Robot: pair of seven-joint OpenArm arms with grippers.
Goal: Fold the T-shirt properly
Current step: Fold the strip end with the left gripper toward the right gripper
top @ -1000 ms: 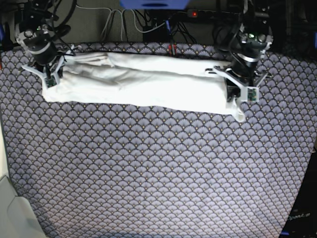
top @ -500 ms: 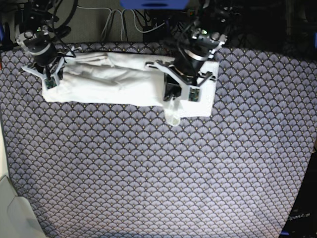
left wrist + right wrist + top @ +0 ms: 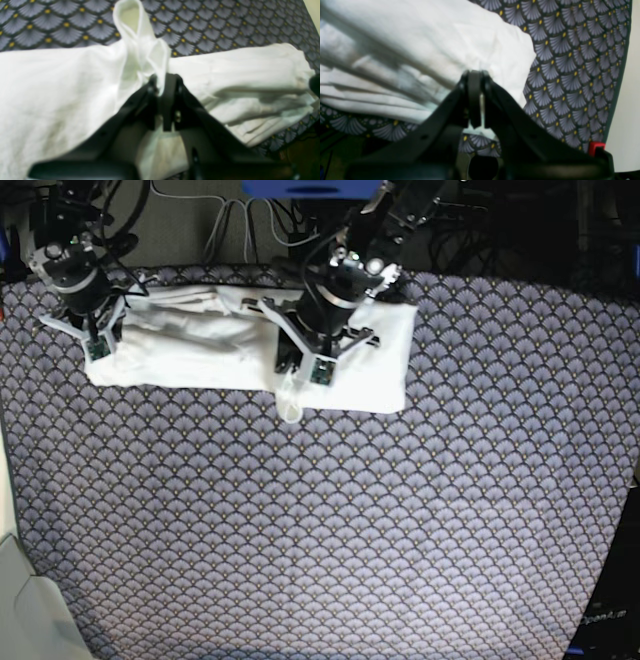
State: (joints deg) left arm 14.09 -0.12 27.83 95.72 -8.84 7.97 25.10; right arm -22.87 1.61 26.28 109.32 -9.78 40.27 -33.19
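The T-shirt (image 3: 370, 365) is already a long strip; left gripper (image 3: 303, 370), fingers pinching its end, is mid-fold toward right gripper (image 3: 97, 340), clamping the other end.

A cloth (image 3: 330, 530) with a pattern of grey-blue fans and small yellow dots covers the table. Behind its far edge lie white and dark cables (image 3: 235, 225) and a blue object (image 3: 312, 188).

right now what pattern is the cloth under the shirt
Grey-blue fan scales with yellow dots on the table cloth, clearest in the left wrist view.
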